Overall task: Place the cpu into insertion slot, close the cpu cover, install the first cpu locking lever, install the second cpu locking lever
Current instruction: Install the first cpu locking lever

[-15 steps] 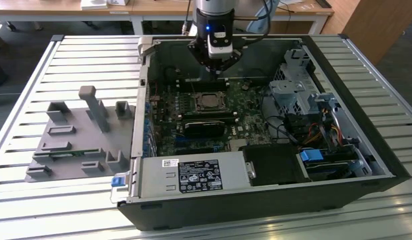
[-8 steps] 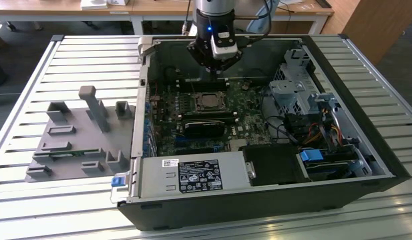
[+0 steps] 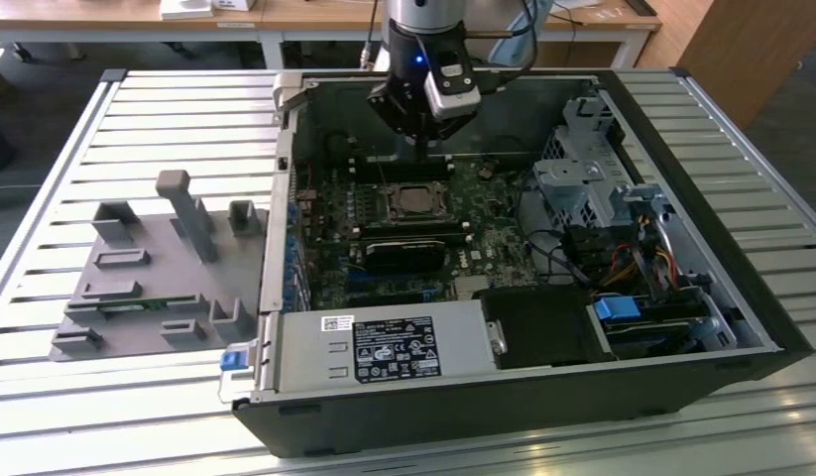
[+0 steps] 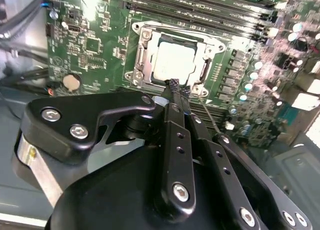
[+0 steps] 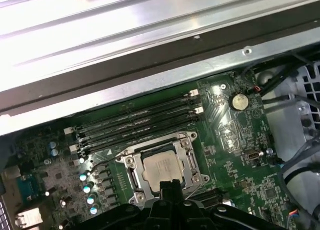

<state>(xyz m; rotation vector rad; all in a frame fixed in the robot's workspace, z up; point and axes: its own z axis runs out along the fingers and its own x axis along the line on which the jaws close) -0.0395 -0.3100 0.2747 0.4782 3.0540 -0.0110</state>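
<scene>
My gripper [image 4: 178, 86]: black fingers together, nothing clamped, tips at the edge of the cpu cover [image 4: 144, 54]. They hide that edge, so I can't tell if I'm touching it or just above. The cpu [image 4: 173, 63], a dull grey square, sits in the insertion slot [image 4: 134, 75], with the silvery frame flat around it. A thin wire lever [image 4: 207, 115] runs beside my fingers; its latch is hidden. In the exterior view I'm at 12 o'clock of the slot, and a grey plastic fixture plate [image 3: 143, 268] is at 9.
</scene>
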